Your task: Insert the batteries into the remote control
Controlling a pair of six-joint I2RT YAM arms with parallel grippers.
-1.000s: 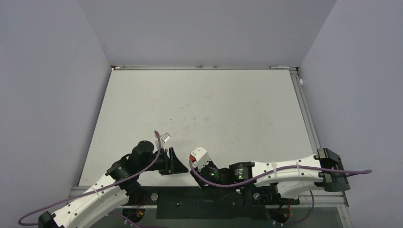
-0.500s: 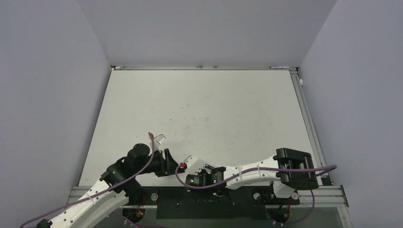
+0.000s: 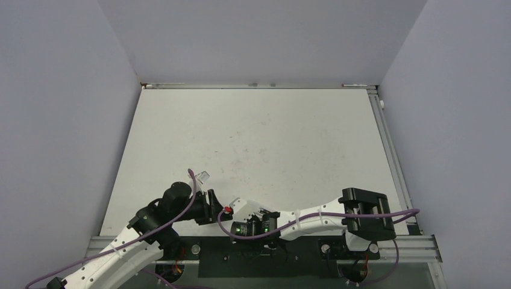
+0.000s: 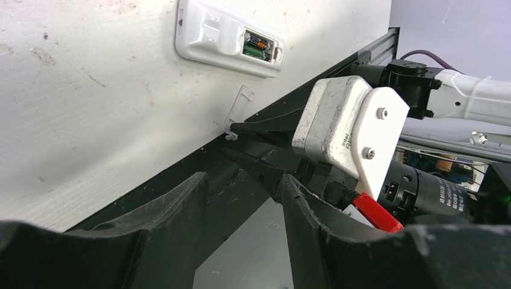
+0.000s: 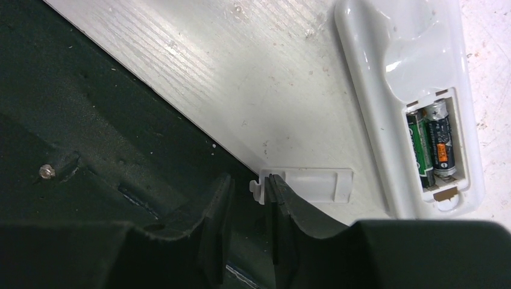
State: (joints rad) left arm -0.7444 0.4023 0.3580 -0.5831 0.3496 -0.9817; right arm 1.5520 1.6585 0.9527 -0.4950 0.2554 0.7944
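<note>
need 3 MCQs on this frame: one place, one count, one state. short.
1. Where does the small white plastic battery cover lie?
A. closed over the bay
B. at the white table edge, beside the slim white plastic remote control
C. in the left gripper

2. How many dark cylindrical batteries sit in the remote's bay?
A. none
B. one
C. two

3. The left gripper is:
A. open and empty
B. shut on a battery
C. shut on the cover

Key: B, the right wrist view shows it flat by the edge next to the remote. C, two lie side by side in the open bay. A, its fingers stand apart with nothing between.
</note>
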